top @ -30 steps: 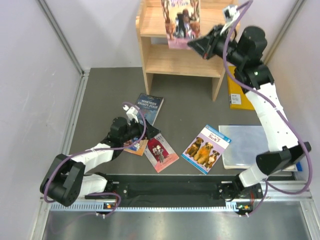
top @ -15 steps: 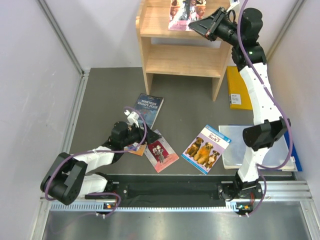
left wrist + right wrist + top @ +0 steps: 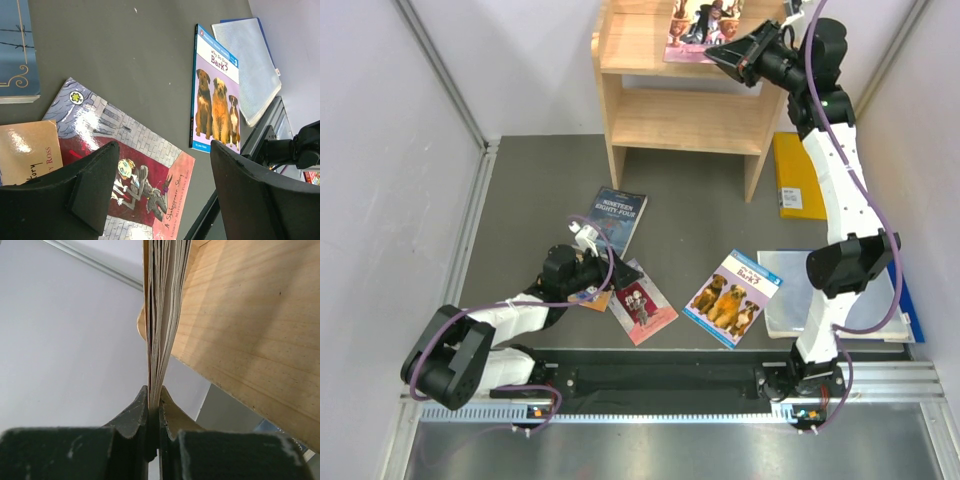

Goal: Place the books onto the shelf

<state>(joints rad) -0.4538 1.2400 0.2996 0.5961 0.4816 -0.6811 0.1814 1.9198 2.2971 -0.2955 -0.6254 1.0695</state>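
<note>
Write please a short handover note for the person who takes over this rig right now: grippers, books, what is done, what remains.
The left gripper is open and empty, low over the red book and the orange book on the table.
The right gripper is shut on the pink book, holding it at the top tier of the shelf; not yet released.
Also on the table: the dark blue book and the dog book.
Done: no book is released on the shelf.
Left: release the pink book, then shelve the other four.

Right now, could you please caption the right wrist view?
Right fingers shut on a book's edge, the shelf close beside.
</note>
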